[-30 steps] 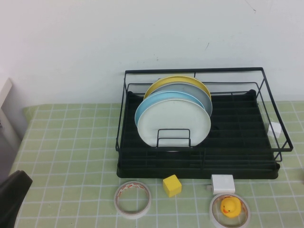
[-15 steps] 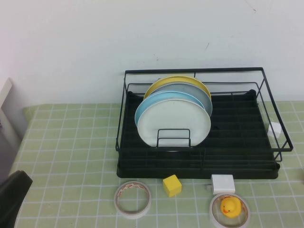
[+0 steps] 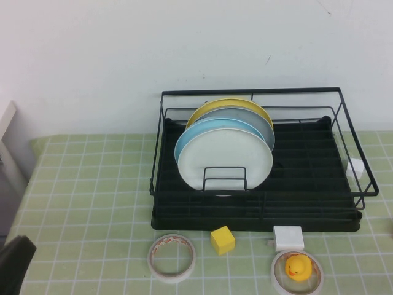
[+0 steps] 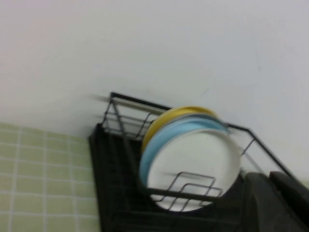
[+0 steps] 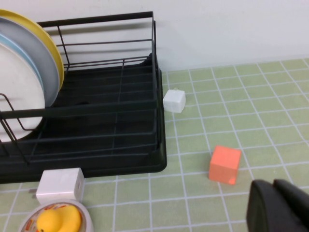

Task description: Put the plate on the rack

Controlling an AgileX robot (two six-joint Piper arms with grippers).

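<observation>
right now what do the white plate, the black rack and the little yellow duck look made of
The plain white round plate looks like glazed ceramic or melamine: smooth, even, faintly glossy. The black wire rack looks like painted metal: thin stiff rods. The yellow duck looks like soft rubber or plastic: rounded moulded shape. Left gripper and right gripper sit apart from all three.

1. The light is bright and even in all views, with no strong glare.
2. The rack (image 3: 255, 161) throws only a soft, thin shadow at its 6 o'clock edge.
3. The left wrist view is blurred; the plate (image 4: 193, 164) has smeared edges.
4. The right wrist view is sharp.
</observation>
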